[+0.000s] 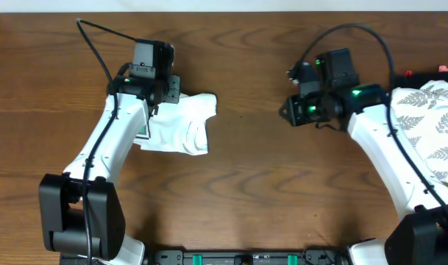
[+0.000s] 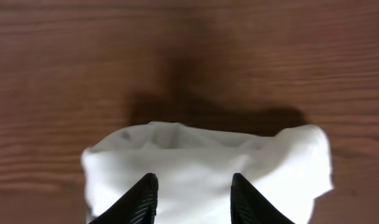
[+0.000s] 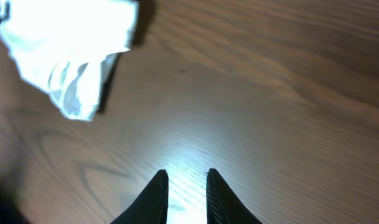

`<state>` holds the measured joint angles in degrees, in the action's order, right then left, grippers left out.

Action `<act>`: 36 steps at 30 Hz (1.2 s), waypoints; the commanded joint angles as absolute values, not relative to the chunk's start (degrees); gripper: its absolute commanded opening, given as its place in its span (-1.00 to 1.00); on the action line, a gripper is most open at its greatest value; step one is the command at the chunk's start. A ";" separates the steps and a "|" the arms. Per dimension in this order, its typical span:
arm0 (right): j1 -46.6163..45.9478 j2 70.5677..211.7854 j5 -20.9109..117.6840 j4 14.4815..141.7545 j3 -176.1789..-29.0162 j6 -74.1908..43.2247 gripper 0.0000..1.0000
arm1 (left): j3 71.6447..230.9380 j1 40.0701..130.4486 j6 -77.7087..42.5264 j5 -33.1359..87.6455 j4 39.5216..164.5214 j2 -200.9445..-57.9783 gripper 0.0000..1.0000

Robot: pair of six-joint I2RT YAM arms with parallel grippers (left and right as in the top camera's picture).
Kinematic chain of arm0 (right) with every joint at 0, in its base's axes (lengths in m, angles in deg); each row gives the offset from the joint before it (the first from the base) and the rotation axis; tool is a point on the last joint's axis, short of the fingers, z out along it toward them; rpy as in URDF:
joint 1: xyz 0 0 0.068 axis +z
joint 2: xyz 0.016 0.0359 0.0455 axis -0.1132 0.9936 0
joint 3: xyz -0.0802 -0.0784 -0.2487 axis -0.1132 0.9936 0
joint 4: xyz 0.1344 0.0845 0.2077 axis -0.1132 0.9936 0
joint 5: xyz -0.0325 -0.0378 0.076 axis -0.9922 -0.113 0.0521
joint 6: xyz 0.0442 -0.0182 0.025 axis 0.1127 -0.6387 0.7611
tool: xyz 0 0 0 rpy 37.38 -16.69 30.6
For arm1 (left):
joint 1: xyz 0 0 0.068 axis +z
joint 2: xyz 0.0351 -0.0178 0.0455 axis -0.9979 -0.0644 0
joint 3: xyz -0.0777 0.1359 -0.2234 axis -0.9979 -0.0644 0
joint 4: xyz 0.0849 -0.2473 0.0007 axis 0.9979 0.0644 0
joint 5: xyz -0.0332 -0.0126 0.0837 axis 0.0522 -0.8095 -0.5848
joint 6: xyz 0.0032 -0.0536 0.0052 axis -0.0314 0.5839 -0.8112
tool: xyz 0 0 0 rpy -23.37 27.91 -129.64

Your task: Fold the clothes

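The clothes are a white T-shirt gathered into a small rumpled bundle left of the table's middle, with a bit of green print showing at its left edge. My left gripper hovers over the bundle's upper left corner. In the left wrist view the shirt lies under the left gripper, whose jaws stand apart with nothing pinched between them. My right gripper is over bare wood well to the right of the shirt. In the right wrist view it shows a narrow empty gap, with the shirt far off at upper left.
A white cloth with a grey fern pattern lies at the right edge, under the right arm. A small red object sits beside it. The table is dark brown wood.
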<state>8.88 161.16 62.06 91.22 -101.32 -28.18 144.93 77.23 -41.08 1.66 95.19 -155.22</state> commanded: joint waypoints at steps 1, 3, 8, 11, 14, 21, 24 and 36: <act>11.13 160.20 62.60 91.05 -101.45 -29.67 -0.60 | 144.78 78.23 -45.14 6.53 94.95 -157.36 -0.23; 12.11 160.20 62.23 91.05 -101.23 -29.67 -0.61 | 144.78 78.52 -45.93 6.51 94.84 -158.87 -0.23; 12.68 160.20 59.52 91.86 -101.01 -29.38 -0.62 | 144.78 79.17 -45.88 6.49 95.98 -161.97 -0.27; 12.64 160.20 58.01 92.31 -101.01 -29.23 -0.61 | 144.78 79.17 -45.88 6.49 95.98 -161.86 -0.26; 12.64 160.20 57.12 92.84 -101.01 -29.21 -0.61 | 144.78 79.17 -45.91 6.49 94.69 -161.89 -0.23; 12.64 160.20 57.01 93.60 -101.01 -29.21 -0.62 | 144.71 79.26 -45.80 6.53 92.11 -163.79 -0.16; 12.64 160.20 56.81 94.30 -101.01 -29.21 -0.62 | 144.47 79.28 -43.87 6.53 92.20 -166.59 -0.16; 12.64 160.20 56.18 95.94 -101.01 -29.19 -0.62 | 144.21 79.28 -43.04 15.26 89.11 -178.76 -0.14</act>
